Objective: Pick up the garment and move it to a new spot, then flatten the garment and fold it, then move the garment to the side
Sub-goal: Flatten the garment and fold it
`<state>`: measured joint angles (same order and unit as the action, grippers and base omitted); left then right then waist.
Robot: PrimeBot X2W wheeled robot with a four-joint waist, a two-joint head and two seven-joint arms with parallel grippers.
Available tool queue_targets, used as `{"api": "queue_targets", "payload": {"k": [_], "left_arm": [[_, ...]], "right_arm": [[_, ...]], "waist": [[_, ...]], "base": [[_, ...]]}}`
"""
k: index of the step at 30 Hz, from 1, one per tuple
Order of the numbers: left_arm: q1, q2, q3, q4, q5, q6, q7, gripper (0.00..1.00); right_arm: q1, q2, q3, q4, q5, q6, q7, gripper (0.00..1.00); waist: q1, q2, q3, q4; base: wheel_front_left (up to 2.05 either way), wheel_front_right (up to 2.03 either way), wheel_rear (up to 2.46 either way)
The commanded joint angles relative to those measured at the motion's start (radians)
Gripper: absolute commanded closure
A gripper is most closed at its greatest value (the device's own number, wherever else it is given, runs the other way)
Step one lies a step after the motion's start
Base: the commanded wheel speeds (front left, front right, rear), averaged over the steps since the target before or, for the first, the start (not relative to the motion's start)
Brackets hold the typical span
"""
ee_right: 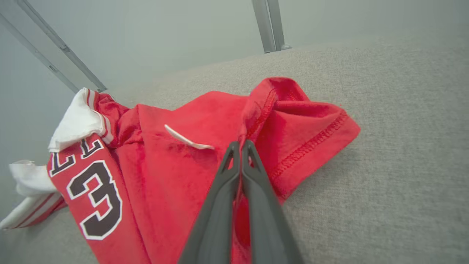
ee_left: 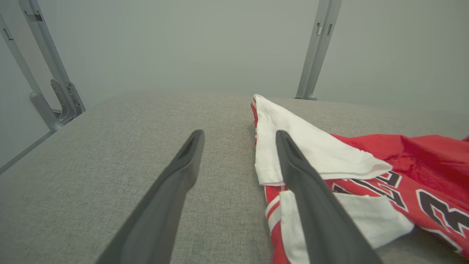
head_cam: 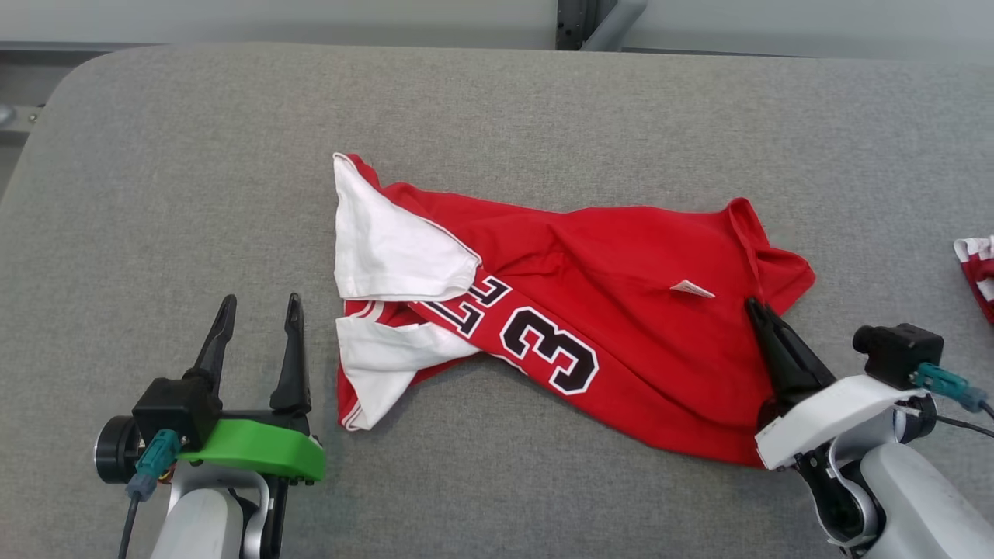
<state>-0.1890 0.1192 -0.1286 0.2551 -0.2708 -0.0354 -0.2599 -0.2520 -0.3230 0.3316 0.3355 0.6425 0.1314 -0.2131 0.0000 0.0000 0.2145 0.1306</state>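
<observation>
1. A grey fabric-covered table (head_cam: 155, 194) with rounded far corners carries everything.
2. A red garment (head_cam: 637, 256) lies rumpled at its middle, stretched from 9 to 3 o'clock; white folds (head_cam: 380, 248) bunch at the 9 o'clock end; a dark "3" faces up toward 6 o'clock; a small white label (head_cam: 691, 289) sits toward 3.
3. A red-and-white striped cloth (head_cam: 980, 272) lies at the far 3 o'clock edge, well apart from the garment.
</observation>
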Motion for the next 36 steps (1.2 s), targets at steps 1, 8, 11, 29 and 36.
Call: {"api": "queue_targets", "payload": {"k": [1,8,11,29,36], "left_arm": [[0.006,0.003,0.006,-0.006,0.008,-0.004,-0.004,0.00],[0.001,0.001,0.008,-0.012,0.018,-0.009,-0.004,0.00],[-0.004,0.001,0.008,-0.011,0.018,-0.012,-0.004,0.00],[0.028,0.009,0.029,-0.010,0.019,-0.007,-0.004,0.00],[0.064,0.021,0.037,-0.007,0.014,-0.001,-0.004,0.00]], "right_arm": [[0.042,-0.014,-0.019,-0.046,0.068,-0.001,0.008,1.00],[0.111,-0.054,-0.060,-0.097,0.216,-0.001,0.038,1.00],[0.103,-0.049,-0.046,-0.073,0.232,-0.001,0.031,1.00],[0.069,-0.025,-0.222,-0.004,-0.021,-0.001,-0.053,0.00],[0.105,0.009,-0.237,-0.145,-0.223,-0.001,-0.050,0.00]], "waist": [[0.0000,0.0000,-0.018,-0.028],[0.0000,0.0000,-0.015,-0.057],[0.0000,0.0000,-0.013,-0.062],[0.0000,0.0000,-0.054,-0.091],[0.0000,0.0000,-0.103,-0.105]], "base": [[0.00,0.00,0.00],[0.00,0.00,0.00],[0.00,0.00,0.00],[0.00,0.00,0.00],[0.00,0.00,0.00]]}}
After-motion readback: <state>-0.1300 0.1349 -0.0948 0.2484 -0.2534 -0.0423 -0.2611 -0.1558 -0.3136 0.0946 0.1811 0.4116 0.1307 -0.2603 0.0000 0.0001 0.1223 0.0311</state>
